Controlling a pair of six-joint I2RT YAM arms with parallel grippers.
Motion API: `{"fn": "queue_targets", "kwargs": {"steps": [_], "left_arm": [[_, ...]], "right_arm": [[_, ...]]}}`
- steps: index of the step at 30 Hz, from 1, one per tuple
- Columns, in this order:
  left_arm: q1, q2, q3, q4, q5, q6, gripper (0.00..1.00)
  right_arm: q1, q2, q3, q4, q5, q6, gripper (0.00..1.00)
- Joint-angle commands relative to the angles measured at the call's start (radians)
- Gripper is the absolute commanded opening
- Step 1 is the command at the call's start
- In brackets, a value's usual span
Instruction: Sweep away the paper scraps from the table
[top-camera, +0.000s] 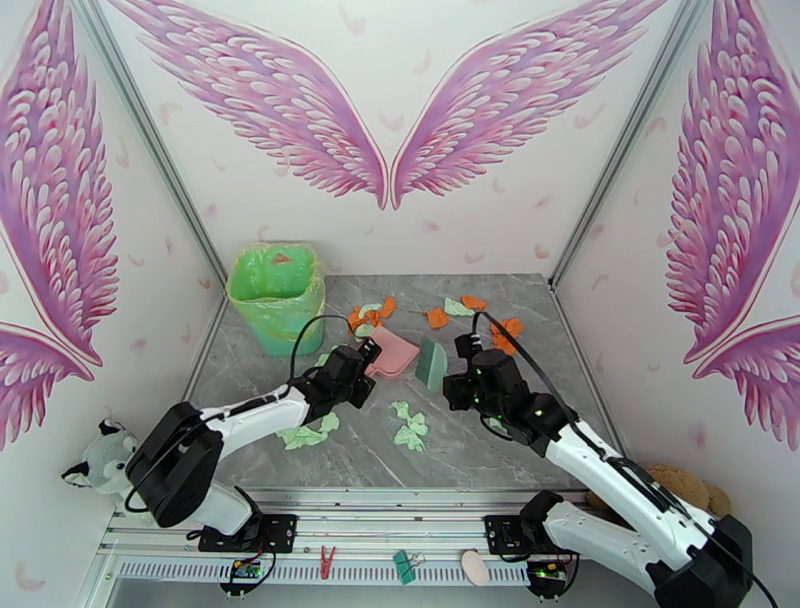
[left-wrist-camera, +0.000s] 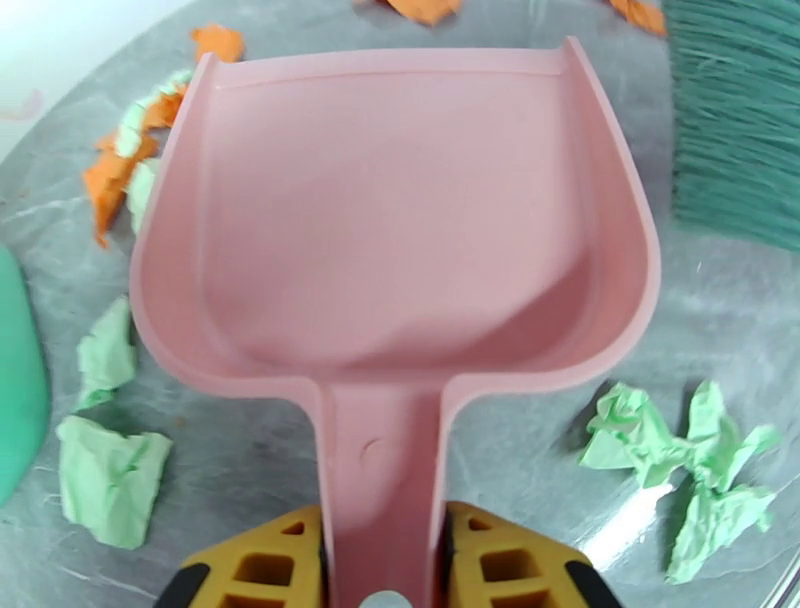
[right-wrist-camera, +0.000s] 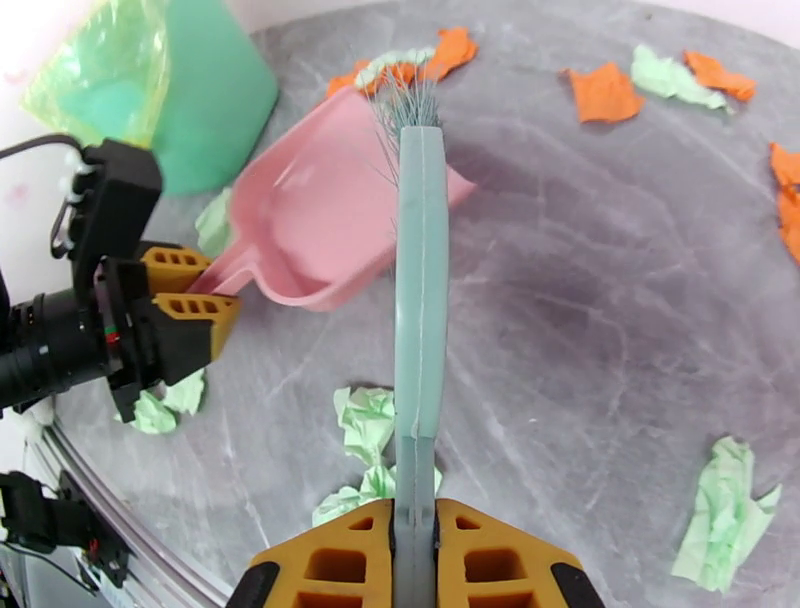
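Sweeping looks about to start: left fingers (left-wrist-camera: 270, 565) pinch the pink dustpan (left-wrist-camera: 400, 220) handle, right fingers (right-wrist-camera: 330, 570) pinch the green hand brush (right-wrist-camera: 420, 300). The paper scraps (top-camera: 410, 428) lie scattered over the worktop (top-camera: 520, 440); the next move is to brush them into the pan.

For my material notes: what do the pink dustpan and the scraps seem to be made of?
The pink dustpan: probably moulded plastic, smooth with a soft sheen and one-piece rounded walls. The paper scraps: thin paper, matte, judging by their sharp crumpled creases.
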Motion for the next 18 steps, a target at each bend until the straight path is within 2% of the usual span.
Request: {"fn": "queue_targets", "kwargs": {"steps": [1,6,10,13,18], "left_arm": [[0.038,-0.118,-0.02,-0.059,-0.035,-0.072,0.0],[0.084,-0.306,0.018,-0.2,-0.068,-0.133,0.0],[0.093,-0.411,0.068,-0.303,-0.072,-0.133,0.0],[0.095,-0.446,0.086,-0.351,-0.085,-0.124,0.0],[0.104,-0.523,0.05,-0.36,-0.09,-0.141,0.0]], "right_arm": [[-0.051,-0.048,0.072,-0.095,0.01,-0.03,0.0],[-0.099,-0.057,0.073,-0.157,-0.04,0.005,0.0],[-0.094,0.012,-0.005,-0.046,-0.23,0.106,0.0],[-0.044,0.069,-0.052,0.093,-0.331,0.177,0.0],[0.071,0.168,-0.017,0.23,-0.384,0.268,0.0]]}}
